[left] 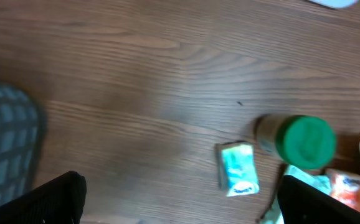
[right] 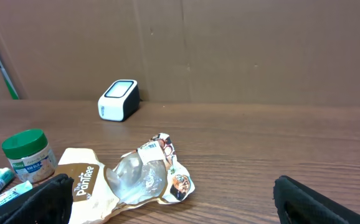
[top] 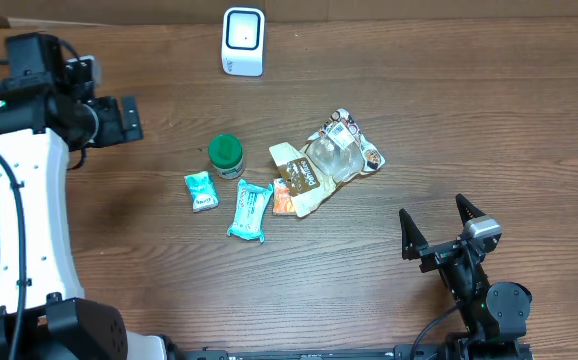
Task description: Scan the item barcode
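at the far edge of the table (top: pixel 469 90) you see the white scanner (top: pixel 243 40), standing alone. near the middle the items lie in a loose group: a green-lidded jar (top: pixel 226 155), a small teal packet (top: pixel 200 190), a longer teal packet (top: pixel 251 210) and a crumpled bag (top: pixel 329 160). your left gripper (top: pixel 124 118) hangs to the left of the jar, jaws wide apart, holding nothing. your right gripper (top: pixel 437 228) is at the near right, well apart from the bag, jaws also wide apart and empty.
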